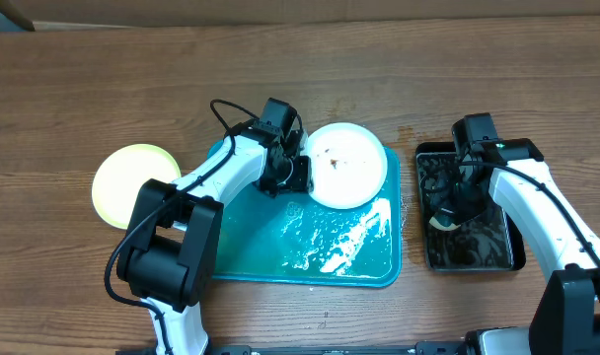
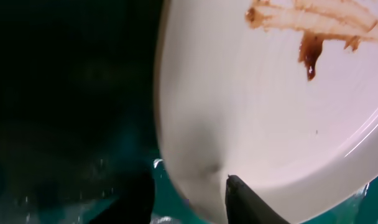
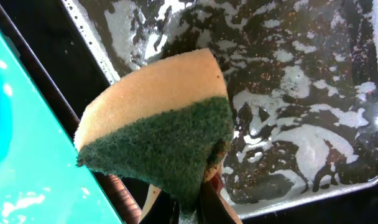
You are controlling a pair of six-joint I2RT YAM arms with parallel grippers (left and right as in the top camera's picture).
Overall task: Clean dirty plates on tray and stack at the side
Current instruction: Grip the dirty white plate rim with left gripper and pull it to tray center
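A white plate [image 1: 347,165] with a brown sauce smear sits tilted at the teal tray's [image 1: 241,258] back right corner. My left gripper [image 1: 292,174] is closing on its left rim; in the left wrist view the plate [image 2: 270,106] fills the frame and the fingers [image 2: 189,196] straddle its edge. A pale yellow-green plate [image 1: 127,182] lies on the table left of the tray. My right gripper [image 1: 450,209] is shut on a yellow-and-green sponge [image 3: 158,118] over the black tub [image 1: 492,247]. A third plate is not in view.
The tray holds soapy water and foam [image 1: 335,242] at its right half. The black tub [image 3: 313,93] holds foamy water and stands right of the tray. The wooden table [image 1: 83,89] extends behind and to the left.
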